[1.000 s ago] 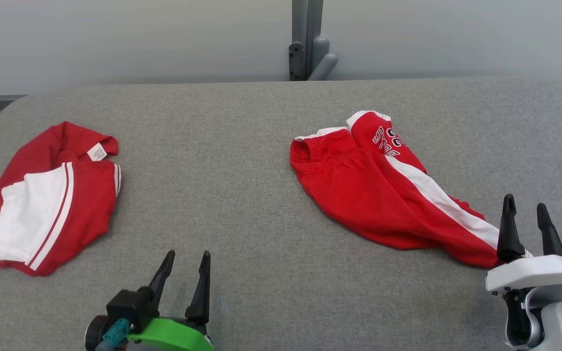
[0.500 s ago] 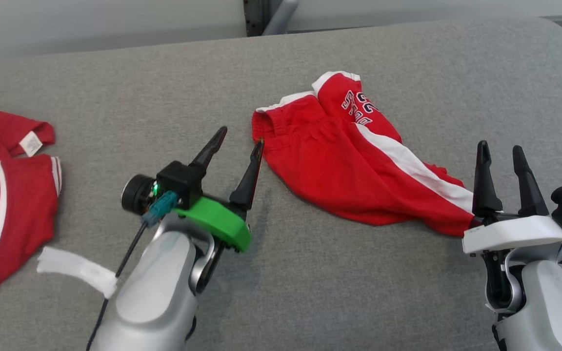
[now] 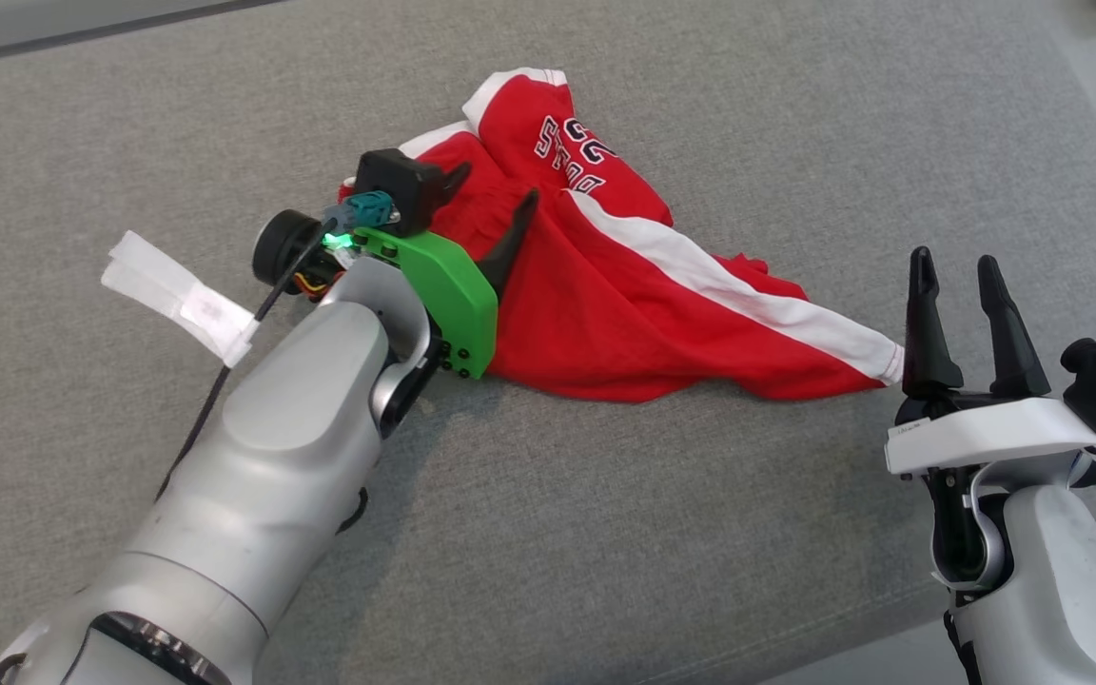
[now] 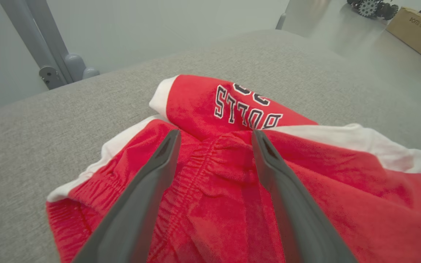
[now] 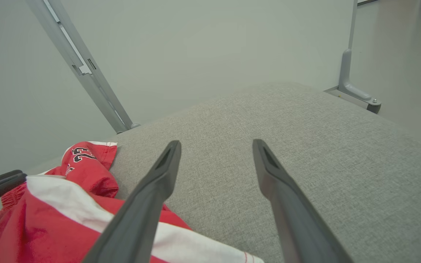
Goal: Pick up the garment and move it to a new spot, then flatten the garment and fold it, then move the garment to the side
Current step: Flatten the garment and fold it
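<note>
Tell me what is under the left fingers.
The shorts: their gathered red waistband sits between the open left gripper's fingers. The cloth hides the table beneath it there.

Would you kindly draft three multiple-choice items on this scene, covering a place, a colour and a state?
1. Where is the left gripper poised?
A. Well clear of any cloth.
B. Over the elastic waistband of the red shorts.
C. Over the far leg hem.

2. What colour is the side stripe on the shorts?
A. Black.
B. Yellow.
C. White.

3. What state is the right gripper in?
A. Open, holding nothing.
B. Shut on the shorts.
C. Shut on a label.

Answers:
1 B: the left wrist view shows the gathered waistband between the spread fingers.
2 C: a white band runs along the red fabric.
3 A: the right wrist view shows its fingers apart with grey table and the end of the shorts' leg between them.
</note>
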Controlling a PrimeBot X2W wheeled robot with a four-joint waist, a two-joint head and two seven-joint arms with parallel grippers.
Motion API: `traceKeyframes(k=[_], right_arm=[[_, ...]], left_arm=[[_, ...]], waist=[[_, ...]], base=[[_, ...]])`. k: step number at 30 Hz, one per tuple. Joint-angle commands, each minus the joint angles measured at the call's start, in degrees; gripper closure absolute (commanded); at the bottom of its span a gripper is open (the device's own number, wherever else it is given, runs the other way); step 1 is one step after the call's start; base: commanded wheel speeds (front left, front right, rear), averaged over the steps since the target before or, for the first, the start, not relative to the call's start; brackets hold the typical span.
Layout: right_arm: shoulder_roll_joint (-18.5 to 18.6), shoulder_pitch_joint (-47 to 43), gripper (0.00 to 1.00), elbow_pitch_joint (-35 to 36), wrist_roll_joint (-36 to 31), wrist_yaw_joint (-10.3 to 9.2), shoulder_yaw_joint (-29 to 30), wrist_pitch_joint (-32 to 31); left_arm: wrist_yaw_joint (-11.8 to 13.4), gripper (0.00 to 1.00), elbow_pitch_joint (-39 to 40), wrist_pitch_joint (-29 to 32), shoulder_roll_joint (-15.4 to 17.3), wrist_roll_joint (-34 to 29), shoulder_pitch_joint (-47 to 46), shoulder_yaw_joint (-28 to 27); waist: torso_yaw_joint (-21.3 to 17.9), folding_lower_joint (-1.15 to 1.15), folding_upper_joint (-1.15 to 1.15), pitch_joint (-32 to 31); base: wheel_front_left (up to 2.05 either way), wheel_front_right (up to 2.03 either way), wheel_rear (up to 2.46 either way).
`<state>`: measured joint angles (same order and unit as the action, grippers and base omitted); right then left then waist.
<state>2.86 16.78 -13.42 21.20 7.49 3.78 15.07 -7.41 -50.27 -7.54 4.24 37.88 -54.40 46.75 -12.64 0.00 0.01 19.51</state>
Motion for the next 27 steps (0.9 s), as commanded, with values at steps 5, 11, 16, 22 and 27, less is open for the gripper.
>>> traceKeyframes(k=[5,11,16,22,27], right_arm=[[0.13,1.05,0.00,0.52,1.05,0.00,-0.38,0.16],[0.12,1.40,0.00,0.58,0.75,0.00,-0.20,0.15],[0.13,1.19,0.00,0.58,0.28,0.00,-0.17,0.15],[0.14,0.56,0.00,0.17,-0.17,0.00,-0.31,0.15],[0.15,-0.81,0.00,-0.47,-1.04,0.00,0.73,0.15]], left_arm=[[-0.13,0.00,-4.10,2.96,2.13,5.11,-3.72,3.72],[-0.13,0.00,-4.24,3.94,3.42,9.80,-4.72,8.34],[-0.13,0.82,-3.17,2.79,3.58,12.56,-4.50,12.46],[-0.13,1.00,-1.71,-0.88,3.87,15.35,-4.78,16.94],[-0.13,1.00,-0.48,-6.43,3.37,16.59,-5.02,18.57]], waist=[[-4.20,0.00,-0.01,3.95],[-3.71,0.00,-0.01,4.01],[-2.52,0.00,-0.01,3.40],[-0.78,0.00,-0.01,2.16],[2.35,0.00,-0.01,-0.30]], base=[[0.00,0.00,0.00],[0.00,0.00,0.00],[0.00,0.00,0.00],[0.00,0.00,0.00],[0.00,0.00,0.00]])
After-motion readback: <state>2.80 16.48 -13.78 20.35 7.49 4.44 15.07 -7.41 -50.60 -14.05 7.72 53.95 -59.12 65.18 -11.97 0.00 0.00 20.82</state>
